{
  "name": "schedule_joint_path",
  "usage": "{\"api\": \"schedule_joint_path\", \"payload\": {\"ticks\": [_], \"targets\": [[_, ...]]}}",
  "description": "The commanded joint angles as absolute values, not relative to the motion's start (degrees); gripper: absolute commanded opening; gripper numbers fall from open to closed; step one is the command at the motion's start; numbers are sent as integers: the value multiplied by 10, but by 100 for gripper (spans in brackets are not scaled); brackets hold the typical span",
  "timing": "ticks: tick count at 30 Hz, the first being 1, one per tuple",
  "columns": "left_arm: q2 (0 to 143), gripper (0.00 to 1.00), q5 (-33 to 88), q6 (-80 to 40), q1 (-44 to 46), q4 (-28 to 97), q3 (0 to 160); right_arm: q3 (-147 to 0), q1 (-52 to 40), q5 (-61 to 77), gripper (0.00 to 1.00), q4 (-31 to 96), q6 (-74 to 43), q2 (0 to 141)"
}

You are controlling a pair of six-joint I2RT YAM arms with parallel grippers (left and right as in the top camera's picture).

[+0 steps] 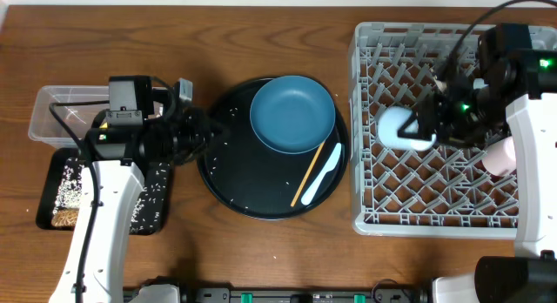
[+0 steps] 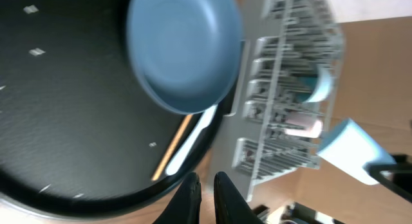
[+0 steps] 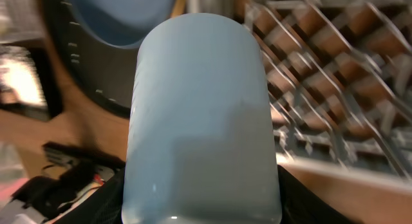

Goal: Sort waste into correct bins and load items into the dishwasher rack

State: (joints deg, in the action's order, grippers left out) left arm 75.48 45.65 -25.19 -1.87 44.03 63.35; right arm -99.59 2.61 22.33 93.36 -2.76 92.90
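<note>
- Cup in the air! The right gripper point(image 1: 428, 126) has clamped its fingers on either side of the light blue cup point(image 1: 400, 129) and holds it over the left part of the dishwasher rack point(image 1: 435, 203).
- From the right wrist view the cup fills the frame, with dark fingers point(image 3: 106, 201) pressed against its sides and the grey grid of the rack behind it.
- The pink cup point(image 1: 499, 155) is already in the rack, near its right side.
- Over on the left, the left gripper point(image 2: 206, 195) hangs above the left edge of the round black tray point(image 1: 231, 185). Its fingers are drawn almost together with only a thin gap, and nothing is between them.
- The blue plate point(image 1: 292, 114) sits on the upper right of that round tray.
- Just below the plate, the chopstick point(image 1: 309, 174) and the white spoon point(image 1: 325, 174) lie side by side, slanted, on the tray's right part.
- Loose rice grains point(image 1: 228, 146) are scattered over the round tray.
- At far left is the clear tub point(image 1: 50, 107). The shallow black tray point(image 1: 45, 218) is right below it and holds a heap of rice.
</note>
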Motion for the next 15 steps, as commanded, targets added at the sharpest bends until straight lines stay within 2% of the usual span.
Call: {"api": "schedule_joint_path", "payload": {"ticks": [1, 8, 15], "targets": [[756, 11, 378, -214, -20, 472, 638, -1006, 10, 156, 20, 949, -67, 922], [756, 11, 296, -201, -20, 525, 637, -1004, -35, 98, 16, 973, -107, 922], [756, 12, 289, -199, -20, 539, 637, -997, -91, 44, 14, 973, -159, 922]]}}
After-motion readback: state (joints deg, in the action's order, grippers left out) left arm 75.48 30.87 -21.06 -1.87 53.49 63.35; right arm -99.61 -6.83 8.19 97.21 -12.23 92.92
